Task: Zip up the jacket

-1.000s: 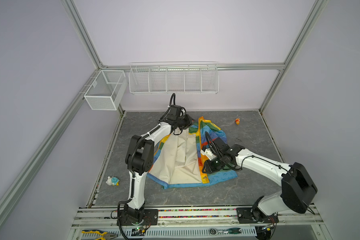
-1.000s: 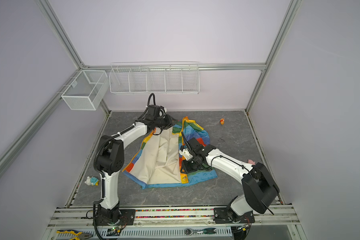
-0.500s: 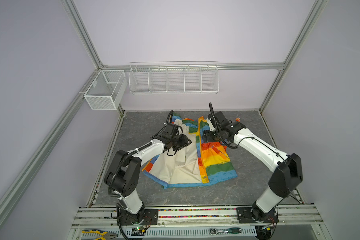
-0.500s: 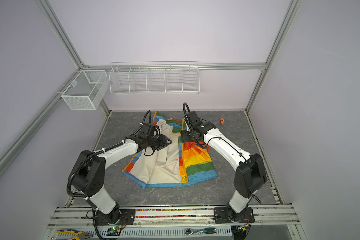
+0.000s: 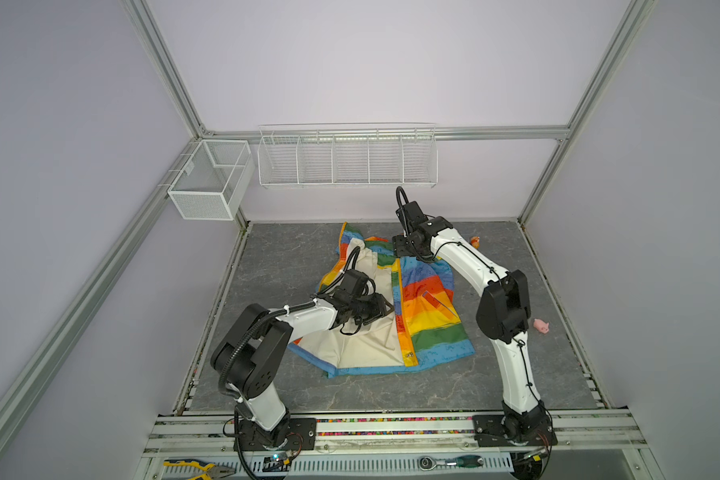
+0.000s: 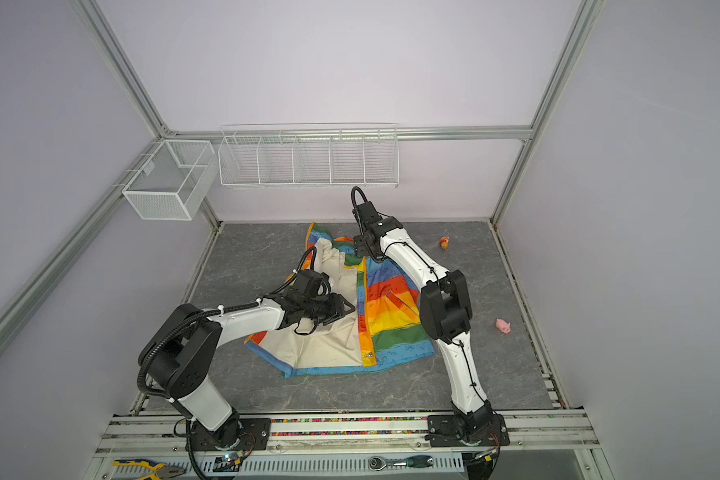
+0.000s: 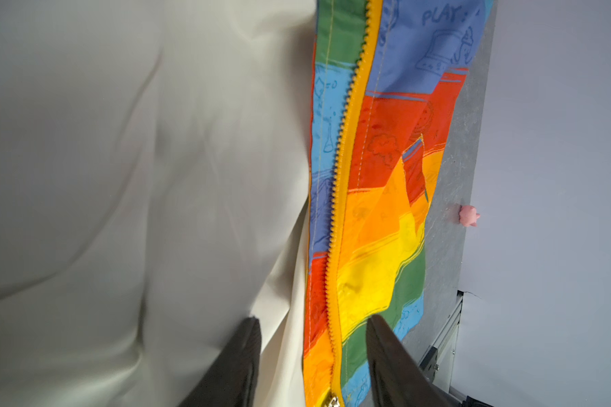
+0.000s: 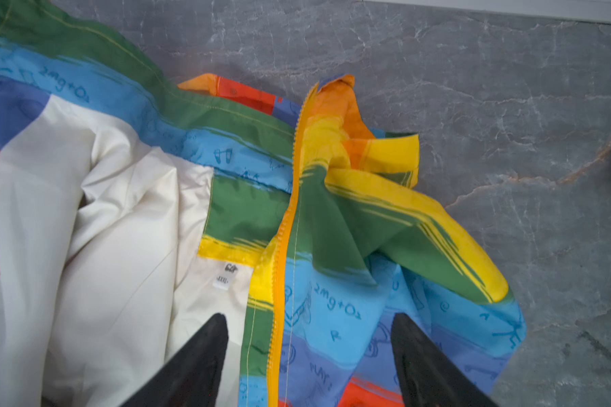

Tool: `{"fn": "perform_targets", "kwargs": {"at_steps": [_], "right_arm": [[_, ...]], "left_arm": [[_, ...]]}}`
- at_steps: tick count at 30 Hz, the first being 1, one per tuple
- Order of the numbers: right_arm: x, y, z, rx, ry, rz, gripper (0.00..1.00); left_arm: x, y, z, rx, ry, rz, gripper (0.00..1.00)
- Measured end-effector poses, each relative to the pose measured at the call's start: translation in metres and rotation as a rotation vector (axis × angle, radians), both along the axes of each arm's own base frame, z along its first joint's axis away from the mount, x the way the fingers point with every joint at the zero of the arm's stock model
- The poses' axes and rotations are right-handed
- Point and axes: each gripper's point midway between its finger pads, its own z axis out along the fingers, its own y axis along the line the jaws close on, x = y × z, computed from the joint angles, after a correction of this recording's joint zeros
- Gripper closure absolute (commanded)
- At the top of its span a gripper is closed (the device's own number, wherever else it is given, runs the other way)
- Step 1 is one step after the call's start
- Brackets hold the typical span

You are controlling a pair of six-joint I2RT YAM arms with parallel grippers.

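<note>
Grey marbled tabletop [image 5: 287,257] lay beneath the left gripper [image 7: 313,320], whose parted jaws framed the orange-yellow zipper strip [image 7: 336,211], and the right gripper [image 8: 309,317], jaws wide above the collar end [image 8: 332,105] of the jacket [image 5: 429,311], which lay unzipped mid-table, cream lining [image 5: 366,345] upward.

Left hand [image 7: 313,319] and right hand [image 8: 309,315] hover with jaws parted.

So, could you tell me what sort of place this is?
Probably a robot lab cell: an aluminium-framed enclosure, a wire rack hung on its back wall, and hand tools lying beside the mounting rail.
</note>
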Motion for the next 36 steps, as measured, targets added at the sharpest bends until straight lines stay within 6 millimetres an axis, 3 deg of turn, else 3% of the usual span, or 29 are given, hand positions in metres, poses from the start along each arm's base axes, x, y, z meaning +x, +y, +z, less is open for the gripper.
{"fn": "perform_targets", "kwargs": {"at_steps": [4, 8, 12, 16, 22, 26, 30, 33, 36], "right_arm": [[0.022, -0.006, -0.010, 0.004, 0.005, -0.024, 0.33], [0.031, -0.013, -0.035, 0.002, 0.050, -0.034, 0.46], [0.028, -0.013, -0.056, 0.013, 0.109, -0.021, 0.70], [0.025, -0.004, -0.059, 0.052, 0.126, 0.008, 0.93], [0.019, 0.004, -0.065, 0.108, 0.157, 0.045, 0.93], [0.016, 0.006, -0.046, 0.162, 0.148, 0.060, 0.93], [0.020, 0.003, -0.006, 0.229, 0.090, 0.066, 0.93], [0.023, -0.003, 0.018, 0.266, 0.051, 0.062, 0.93], [0.026, -0.009, 0.026, 0.283, 0.037, 0.053, 0.93]], "left_arm": [[0.001, -0.004, -0.002, -0.017, 0.003, -0.005, 0.50], [0.002, -0.007, -0.011, -0.016, 0.013, -0.010, 0.51], [0.001, -0.010, -0.027, -0.009, 0.045, -0.019, 0.52], [0.005, -0.020, -0.030, -0.033, 0.053, -0.032, 0.53], [0.017, -0.036, -0.015, -0.104, 0.015, -0.050, 0.52], [0.020, -0.043, -0.011, -0.148, 0.009, -0.054, 0.59], [0.022, -0.046, -0.017, -0.155, 0.023, -0.047, 0.70], [0.022, -0.047, -0.020, -0.156, 0.034, -0.044, 0.80], [0.023, -0.047, -0.019, -0.160, 0.034, -0.041, 0.97]]}}
